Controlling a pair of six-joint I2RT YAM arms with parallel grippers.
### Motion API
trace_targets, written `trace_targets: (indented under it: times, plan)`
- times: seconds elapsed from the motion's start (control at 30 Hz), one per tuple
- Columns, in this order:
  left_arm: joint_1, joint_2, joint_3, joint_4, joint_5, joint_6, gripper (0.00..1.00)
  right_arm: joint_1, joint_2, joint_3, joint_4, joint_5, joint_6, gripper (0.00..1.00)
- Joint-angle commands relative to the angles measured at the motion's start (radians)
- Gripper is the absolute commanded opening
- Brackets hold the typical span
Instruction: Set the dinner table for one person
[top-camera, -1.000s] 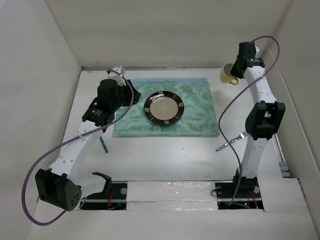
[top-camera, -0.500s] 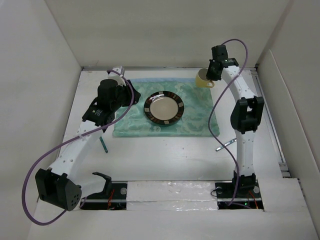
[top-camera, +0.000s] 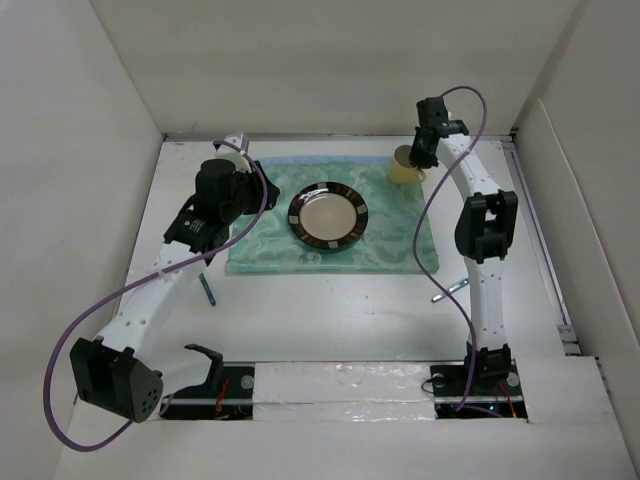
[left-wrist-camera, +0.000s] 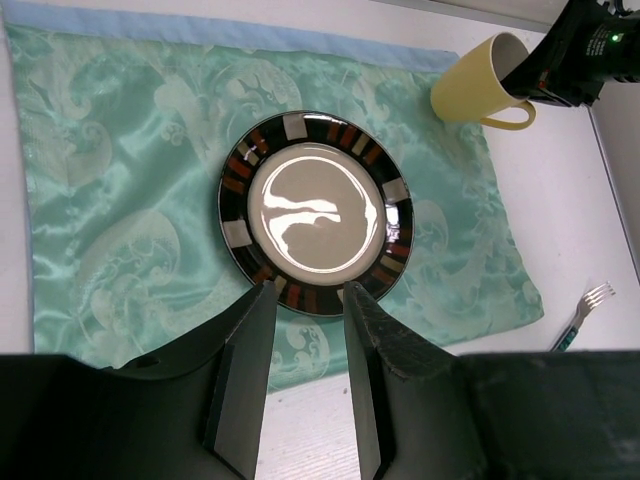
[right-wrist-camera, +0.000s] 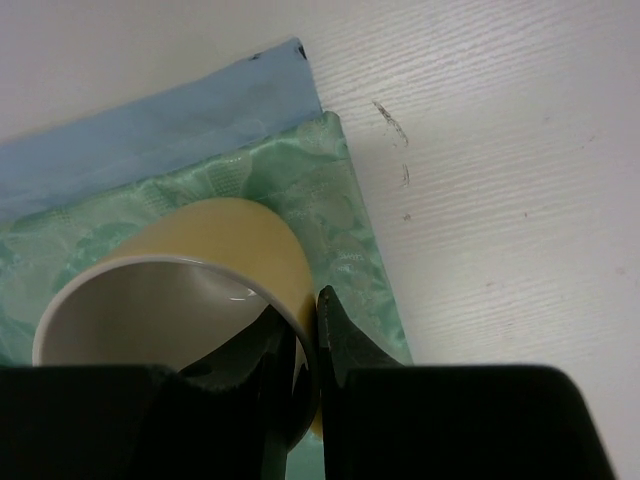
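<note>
The white dinner table (top-camera: 330, 320) bears a teal-green mat (top-camera: 390, 240) with a dark-rimmed plate (top-camera: 328, 213) on it. My right gripper (top-camera: 425, 150) is shut on the rim of a yellow mug (top-camera: 403, 166), one finger inside and one outside, at the mat's far right corner. The right wrist view shows the gripper (right-wrist-camera: 300, 305), the mug (right-wrist-camera: 200, 260) and the mat (right-wrist-camera: 350, 250). I cannot tell whether the mug touches the mat. My left gripper (top-camera: 232, 196) is open and empty over the mat's left edge; its wrist view shows the gripper (left-wrist-camera: 305, 290), the plate (left-wrist-camera: 316, 210) and the tilted mug (left-wrist-camera: 480, 80).
A fork (top-camera: 452, 290) lies on the table right of the mat, beside the right arm; it also shows in the left wrist view (left-wrist-camera: 580, 315). A teal-handled utensil (top-camera: 208, 289) lies left of the mat, by the left arm. White panels wall the table.
My right arm has carried the mug left from the table's far right corner to the mat's far right corner. The left arm has not moved.
</note>
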Motion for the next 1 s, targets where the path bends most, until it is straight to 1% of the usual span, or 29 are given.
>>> trace_targets:
  times: [0.0, 0.1, 0.2, 0.23, 0.3, 0.33, 0.4, 0.43, 0.53, 0.63, 0.67, 0.7, 0.77, 0.8, 0.83, 0.87, 0.9, 0.93, 0.97]
  plan:
    - [0.002, -0.045, 0.030, -0.009, -0.038, 0.022, 0.31, 0.014, 0.008, 0.055, 0.028, 0.020, 0.025, 0.04]
    - [0.002, -0.050, 0.032, -0.021, -0.042, 0.017, 0.30, 0.023, 0.005, 0.028, 0.043, 0.024, 0.031, 0.06]
    - [0.002, -0.056, 0.030, -0.025, -0.040, 0.013, 0.31, 0.023, -0.001, 0.037, 0.042, 0.017, 0.040, 0.19]
    - [0.002, -0.058, 0.032, -0.028, -0.042, 0.016, 0.31, 0.023, -0.009, 0.043, 0.042, 0.010, 0.040, 0.27]
    - [0.002, -0.058, 0.050, -0.050, -0.060, 0.025, 0.32, 0.023, -0.036, 0.057, 0.051, -0.010, 0.045, 0.33]
    - [0.002, -0.052, 0.061, -0.061, -0.068, 0.039, 0.32, 0.023, -0.044, 0.068, 0.053, -0.027, 0.048, 0.42]
    - [0.011, -0.050, 0.091, -0.086, -0.077, 0.050, 0.32, 0.014, -0.067, 0.089, 0.053, -0.082, 0.062, 0.48]
    - [0.011, -0.053, 0.096, -0.090, -0.077, 0.054, 0.33, 0.002, -0.099, 0.103, 0.056, -0.096, 0.066, 0.54]
    - [0.011, -0.052, 0.096, -0.092, -0.075, 0.057, 0.33, -0.018, -0.175, 0.103, 0.082, -0.157, 0.080, 0.61]
    - [0.011, -0.045, 0.085, -0.095, -0.066, 0.047, 0.33, -0.043, -0.229, 0.086, 0.094, -0.229, 0.094, 0.64]
    - [0.011, -0.044, 0.082, -0.094, -0.065, 0.043, 0.33, -0.043, -0.272, 0.071, 0.100, -0.249, 0.095, 0.64]
    - [0.011, -0.044, 0.079, -0.094, -0.065, 0.036, 0.34, -0.052, -0.295, 0.048, 0.116, -0.259, 0.098, 0.65]
    - [0.011, -0.041, 0.075, -0.095, -0.054, 0.034, 0.33, -0.061, -0.386, -0.055, 0.158, -0.280, 0.102, 0.65]
    - [0.011, -0.039, 0.073, -0.097, -0.048, 0.034, 0.33, -0.061, -0.418, -0.096, 0.172, -0.285, 0.102, 0.63]
    - [0.011, -0.039, 0.069, -0.098, -0.039, 0.034, 0.30, -0.061, -0.455, -0.140, 0.189, -0.285, 0.102, 0.46]
    - [0.011, -0.038, 0.065, -0.098, -0.026, 0.036, 0.27, -0.061, -0.491, -0.249, 0.226, -0.283, 0.105, 0.32]
    - [0.011, -0.033, 0.062, -0.086, 0.001, 0.045, 0.24, -0.061, -0.580, -0.315, 0.252, -0.283, 0.109, 0.05]
    - [-0.021, -0.030, 0.059, -0.071, 0.080, 0.103, 0.17, -0.061, -0.629, -0.383, 0.287, -0.288, 0.112, 0.00]
    - [-0.063, -0.021, 0.073, -0.058, 0.101, 0.134, 0.16, -0.051, -0.677, -0.458, 0.354, -0.286, 0.117, 0.00]
